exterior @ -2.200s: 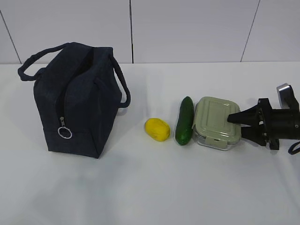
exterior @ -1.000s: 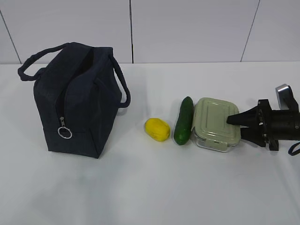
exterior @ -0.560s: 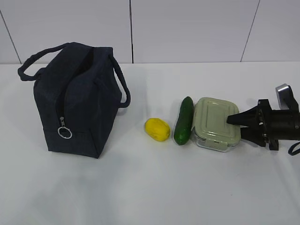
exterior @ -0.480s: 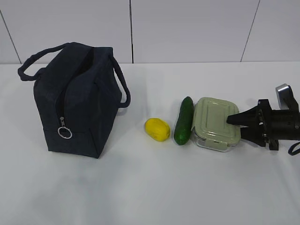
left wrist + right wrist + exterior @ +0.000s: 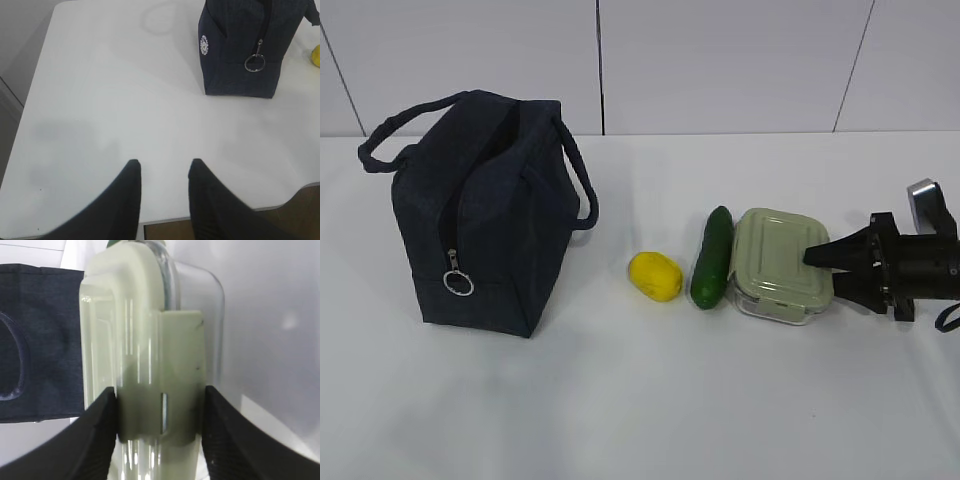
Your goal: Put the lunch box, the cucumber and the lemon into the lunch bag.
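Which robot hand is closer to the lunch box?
Right. The right gripper is clamped on the lunch box; the left gripper hovers over bare table, beyond the lunch bag.

Place: looks like a lab or test room set up for robot trials.
Surface: plain white table [image 5: 620, 420] with rounded corners, bare apart from a few staged items.
Backdrop: pale wall panels [image 5: 720, 60] split by thin dark seams, without decoration.
Equipment: black robot arm [image 5: 920, 265] reaching in from the right edge.
Floor: dark strip [image 5: 7, 100] beside the table edge in the left wrist view.
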You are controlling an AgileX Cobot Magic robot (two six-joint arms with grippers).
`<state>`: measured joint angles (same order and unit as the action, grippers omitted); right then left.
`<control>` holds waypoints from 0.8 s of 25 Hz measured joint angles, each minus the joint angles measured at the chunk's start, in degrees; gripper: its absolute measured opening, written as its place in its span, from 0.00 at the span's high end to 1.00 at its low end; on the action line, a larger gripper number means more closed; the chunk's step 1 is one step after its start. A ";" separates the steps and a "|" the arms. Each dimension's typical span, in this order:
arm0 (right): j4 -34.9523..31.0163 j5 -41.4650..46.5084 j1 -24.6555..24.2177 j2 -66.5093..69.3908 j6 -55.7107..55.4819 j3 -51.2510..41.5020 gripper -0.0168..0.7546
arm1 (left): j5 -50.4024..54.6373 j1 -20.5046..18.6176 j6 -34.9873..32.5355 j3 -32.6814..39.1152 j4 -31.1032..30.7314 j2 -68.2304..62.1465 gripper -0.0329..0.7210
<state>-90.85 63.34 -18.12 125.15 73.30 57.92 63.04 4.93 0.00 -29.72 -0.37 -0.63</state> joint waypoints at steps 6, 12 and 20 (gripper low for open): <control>0.23 0.04 0.00 0.00 0.00 0.00 0.48 | 0.00 0.00 0.00 0.00 0.00 0.00 0.64; 0.25 0.13 0.00 0.00 0.00 0.00 0.48 | 0.00 0.00 0.00 0.00 0.00 0.00 0.64; 0.46 0.17 0.00 0.00 0.00 0.00 0.48 | 0.00 0.00 0.00 0.00 0.00 0.00 0.64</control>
<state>-90.40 63.51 -18.12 125.15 73.30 57.92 63.04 4.93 0.00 -29.72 -0.37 -0.63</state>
